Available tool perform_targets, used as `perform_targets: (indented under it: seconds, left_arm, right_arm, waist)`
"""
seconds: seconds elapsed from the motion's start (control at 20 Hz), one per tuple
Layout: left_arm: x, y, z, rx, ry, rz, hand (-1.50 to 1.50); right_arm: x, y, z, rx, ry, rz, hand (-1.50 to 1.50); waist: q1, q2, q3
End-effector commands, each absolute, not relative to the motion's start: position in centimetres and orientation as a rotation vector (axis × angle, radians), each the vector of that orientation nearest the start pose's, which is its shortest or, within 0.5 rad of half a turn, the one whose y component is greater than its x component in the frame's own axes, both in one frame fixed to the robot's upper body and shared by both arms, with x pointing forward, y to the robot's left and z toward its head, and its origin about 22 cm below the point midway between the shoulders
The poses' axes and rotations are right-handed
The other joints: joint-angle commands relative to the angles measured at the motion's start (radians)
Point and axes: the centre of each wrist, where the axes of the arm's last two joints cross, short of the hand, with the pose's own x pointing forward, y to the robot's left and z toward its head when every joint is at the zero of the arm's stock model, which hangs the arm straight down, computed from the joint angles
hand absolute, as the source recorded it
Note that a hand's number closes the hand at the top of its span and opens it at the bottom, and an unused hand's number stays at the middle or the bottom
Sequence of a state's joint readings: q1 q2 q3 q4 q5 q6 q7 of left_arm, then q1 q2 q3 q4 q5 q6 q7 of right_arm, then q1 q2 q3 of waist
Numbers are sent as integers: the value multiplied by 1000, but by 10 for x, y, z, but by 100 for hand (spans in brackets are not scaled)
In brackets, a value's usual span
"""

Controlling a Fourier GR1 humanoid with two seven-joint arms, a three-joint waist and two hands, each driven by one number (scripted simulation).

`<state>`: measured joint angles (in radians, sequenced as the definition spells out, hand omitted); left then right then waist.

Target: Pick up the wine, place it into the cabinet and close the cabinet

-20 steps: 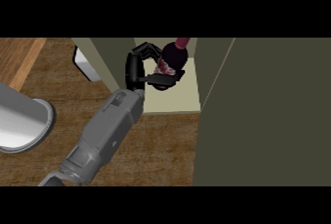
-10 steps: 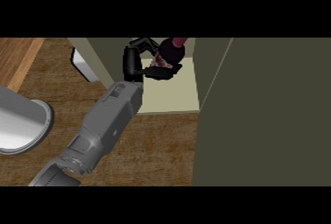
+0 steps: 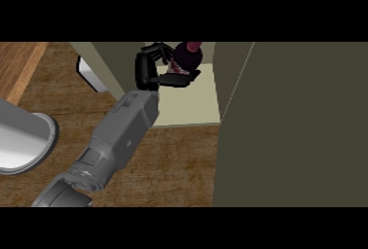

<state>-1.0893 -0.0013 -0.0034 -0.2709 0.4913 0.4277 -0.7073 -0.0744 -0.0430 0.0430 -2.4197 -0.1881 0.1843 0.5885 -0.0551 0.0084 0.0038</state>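
The wine bottle (image 3: 188,54), dark with a maroon top, is inside the open cabinet, above its cream shelf floor (image 3: 188,108). My left hand (image 3: 159,72) is shut on it, fingers curled over the bottle's left side and thumb under it. The grey forearm (image 3: 122,131) reaches in from the lower left. I cannot see whether the bottle rests on the shelf, since the hand hides its lower part. The cabinet's dark olive door (image 3: 302,126) stands open and fills the right side. My right hand does not show.
A large grey metal round vessel (image 3: 22,141) sits on the wooden counter (image 3: 169,168) at the left edge. A small white object (image 3: 90,73) lies beside the cabinet's left wall (image 3: 108,61). A lighter wood strip (image 3: 20,65) runs along the upper left.
My left hand has carried the bottle up the view, deeper into the cabinet, and the forearm has stretched after it. The door has not moved.
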Motion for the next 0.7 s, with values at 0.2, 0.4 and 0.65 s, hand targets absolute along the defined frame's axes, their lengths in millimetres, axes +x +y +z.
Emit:
perform_targets:
  seconds: [0.2,0.4,0.65]
  left_arm:
    - [434,125,32,99,-1828,281,150]
    - [429,130,20,141,-1837,264,150]
    - [426,123,15,190,-1810,219,-150]
  right_arm:
    - [148,-219,207,297,-1907,308,-150]
    - [139,-219,210,306,-1934,316,-150]
    - [149,-218,203,306,-1932,327,-150]
  waist:
    - [3,8,-5]
    - [-11,11,-5]
    - [-11,13,-4]
